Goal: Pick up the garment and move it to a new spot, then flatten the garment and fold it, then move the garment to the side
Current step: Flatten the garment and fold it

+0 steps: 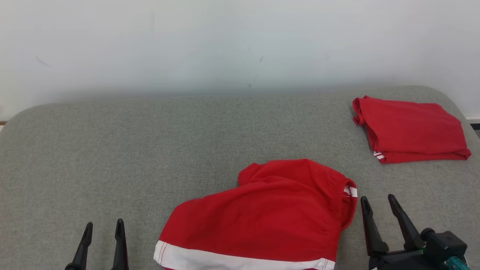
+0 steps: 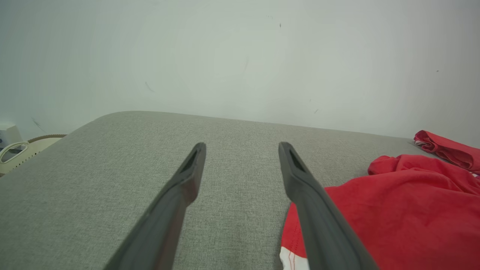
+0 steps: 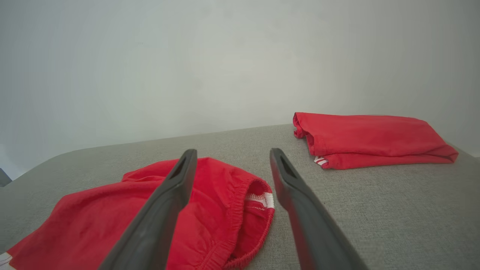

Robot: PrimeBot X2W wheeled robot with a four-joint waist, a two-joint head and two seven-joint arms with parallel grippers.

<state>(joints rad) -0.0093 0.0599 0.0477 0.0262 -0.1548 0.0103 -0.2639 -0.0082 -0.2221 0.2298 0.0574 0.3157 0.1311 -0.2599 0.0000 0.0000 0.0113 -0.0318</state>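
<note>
Loosely crumpled, the garment lies between the left pincer and right pincer, both open and empty.

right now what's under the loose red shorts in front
The loose shorts lie straight on the grey surface, which shows all around their visible edges. Whatever the cloth itself covers cannot be seen.

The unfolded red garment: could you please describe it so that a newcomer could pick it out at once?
On the grey padded table, look to the middle of the near edge. The loose red garment lies there, spread and rumpled. Unlike the neatly folded red garment at the far right corner, it shows a broad white band along its near hem.
</note>
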